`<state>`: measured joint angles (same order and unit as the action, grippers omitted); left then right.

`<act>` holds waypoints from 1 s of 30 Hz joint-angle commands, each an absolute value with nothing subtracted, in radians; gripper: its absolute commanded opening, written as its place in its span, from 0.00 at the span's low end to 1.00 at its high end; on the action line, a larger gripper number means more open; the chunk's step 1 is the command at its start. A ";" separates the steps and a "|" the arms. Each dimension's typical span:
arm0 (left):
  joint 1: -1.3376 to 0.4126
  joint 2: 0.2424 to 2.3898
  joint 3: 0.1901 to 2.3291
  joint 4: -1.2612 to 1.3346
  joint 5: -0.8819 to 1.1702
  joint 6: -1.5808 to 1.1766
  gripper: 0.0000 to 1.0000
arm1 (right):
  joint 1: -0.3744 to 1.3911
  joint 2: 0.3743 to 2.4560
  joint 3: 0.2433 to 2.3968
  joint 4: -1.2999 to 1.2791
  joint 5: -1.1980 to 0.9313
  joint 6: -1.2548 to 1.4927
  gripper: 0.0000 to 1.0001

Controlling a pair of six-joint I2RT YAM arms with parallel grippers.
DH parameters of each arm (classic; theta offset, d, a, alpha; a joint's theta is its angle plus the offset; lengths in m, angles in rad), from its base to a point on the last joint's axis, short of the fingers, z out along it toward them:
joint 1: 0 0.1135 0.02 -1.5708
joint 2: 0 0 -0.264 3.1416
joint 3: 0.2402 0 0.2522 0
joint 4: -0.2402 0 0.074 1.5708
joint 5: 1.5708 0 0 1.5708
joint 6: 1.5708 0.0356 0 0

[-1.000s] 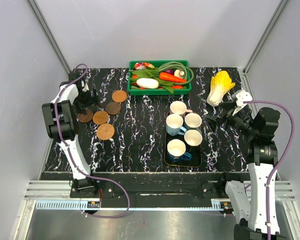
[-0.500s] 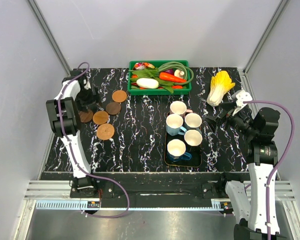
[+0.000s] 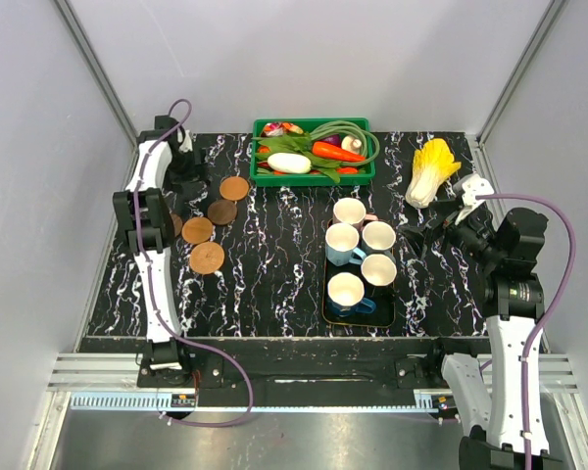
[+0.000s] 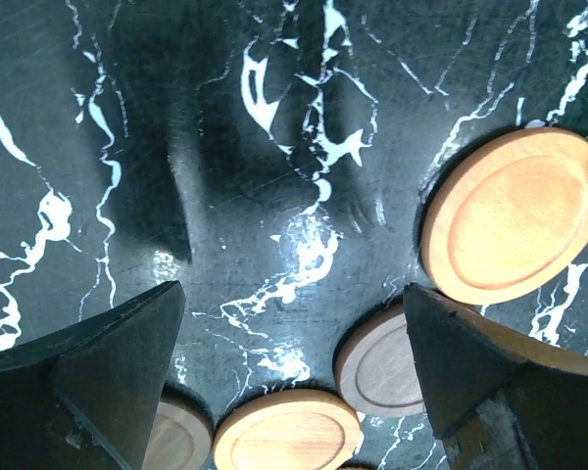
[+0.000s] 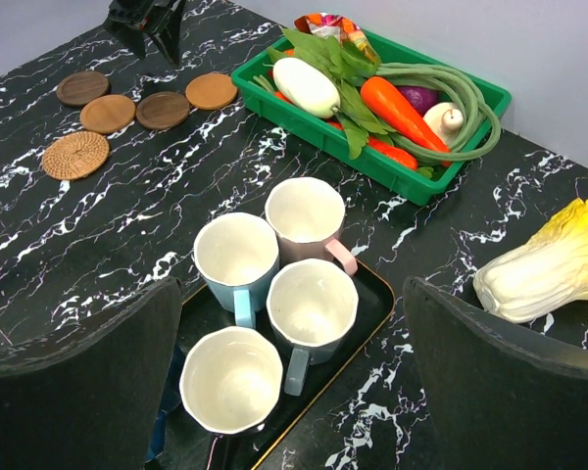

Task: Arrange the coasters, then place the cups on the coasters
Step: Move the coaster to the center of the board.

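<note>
Cups point(image 3: 346, 290), five of them with cream insides, stand upright and close together on the black tray point(image 3: 385, 313) at the near right of the marbled table point(image 3: 274, 284), just where they stood a second ago; none sits on a coaster. To the left and a little farther back lie the coasters point(image 3: 207, 258). A woven-looking one is nearest, three smooth brown ones run in a slanting line away from it toward the far side, and a darker fifth lies beside the line near the left edge, partly hidden by the left arm in the top view. All five are flat on the table and none has shifted. The right gripper point(image 3: 426, 230) hangs just past the tray's far right corner with its jaws spread wide and nothing between them, unchanged from before. The left gripper point(image 4: 294, 294) is what has moved. A second ago it hovered low over the dark coaster, and now the arm has stretched level toward the far side and slightly right. Its jaws are fully apart, empty, and clear of the bare marble below, and the coasters show only at the bottom and right of its wrist view. Farthest back, a green crate point(image 3: 314, 180) of vegetables and a yellow cabbage point(image 3: 431, 168) lie undisturbed.
</note>
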<state>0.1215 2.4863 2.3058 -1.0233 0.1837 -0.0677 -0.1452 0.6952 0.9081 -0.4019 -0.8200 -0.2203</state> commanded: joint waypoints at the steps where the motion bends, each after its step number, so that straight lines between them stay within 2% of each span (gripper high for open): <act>1: 0.112 2.435 2.353 -1.009 0.222 -0.066 0.99 | -0.152 0.703 0.911 -0.383 -0.804 -0.218 1.00; 3: 0.112 2.341 2.277 -0.979 0.226 -0.071 0.99 | -0.152 0.701 0.911 -0.383 -0.799 -0.219 1.00; 10: 0.121 2.016 1.843 -0.945 0.040 -0.069 0.99 | -0.152 0.696 0.910 -0.385 -0.808 -0.225 1.00; 16: 0.179 1.910 1.556 -0.911 0.028 -0.032 0.99 | -0.152 0.686 0.911 -0.385 -0.811 -0.219 1.00; 21: 0.230 1.927 1.448 -0.870 0.017 -0.018 0.99 | -0.152 0.683 0.913 -0.384 -0.811 -0.218 1.00; 30: 0.261 2.032 1.500 -0.851 0.020 -0.041 0.99 | -0.152 0.687 0.913 -0.385 -0.810 -0.216 1.00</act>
<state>0.2588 1.9961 1.4467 -0.8894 0.0284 -0.0345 -0.1471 0.6880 0.9081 -0.4019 -0.8116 -0.2203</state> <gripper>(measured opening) 0.988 0.994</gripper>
